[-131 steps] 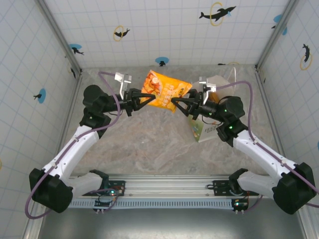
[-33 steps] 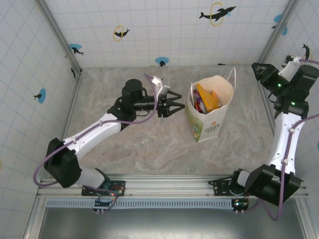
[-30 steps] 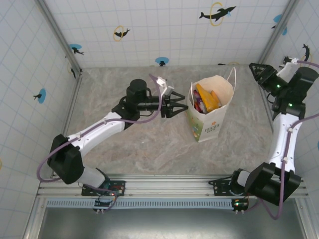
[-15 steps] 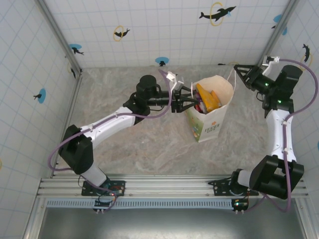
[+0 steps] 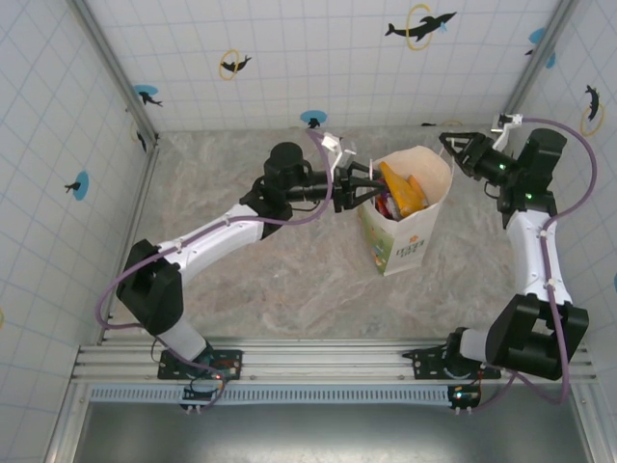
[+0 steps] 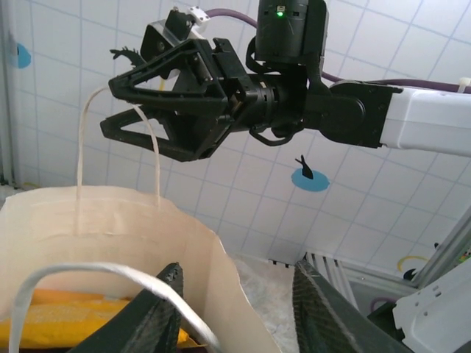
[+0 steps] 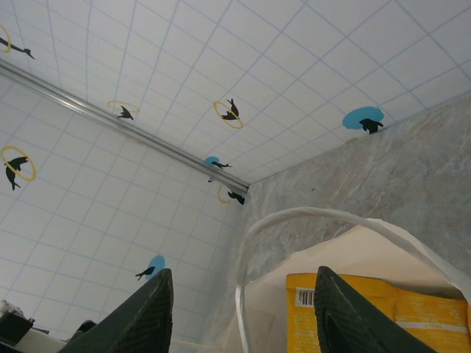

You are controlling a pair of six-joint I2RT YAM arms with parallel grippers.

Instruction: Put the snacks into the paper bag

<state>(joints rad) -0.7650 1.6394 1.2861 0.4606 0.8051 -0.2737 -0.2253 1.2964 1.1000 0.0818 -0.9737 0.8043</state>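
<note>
The cream paper bag [image 5: 400,246] stands upright at centre right of the table, with yellow-orange snacks [image 5: 400,191] and a purple one inside it. My left gripper [image 5: 369,183] is open at the bag's left rim, and the bag's wall edge [image 6: 221,294] runs between its fingers [image 6: 158,312]. A white handle [image 6: 88,272] crosses in front of one finger. My right gripper [image 5: 453,150] is open at the far right rim. The other loop handle [image 7: 243,294] rises between its fingers [image 7: 136,316] above a yellow packet [image 7: 346,309]. It shows again in my right wrist view.
Tiled walls with metal corner posts [image 5: 111,68] close the table [image 5: 260,289] on three sides. The arms' mounting rail [image 5: 308,371] runs along the near edge. Bare marble lies left of and in front of the bag.
The orange packet both grippers held earlier now lies in the bag. In the last second my left gripper reached right to the bag's rim, and my right gripper swung down-left to the handle.
</note>
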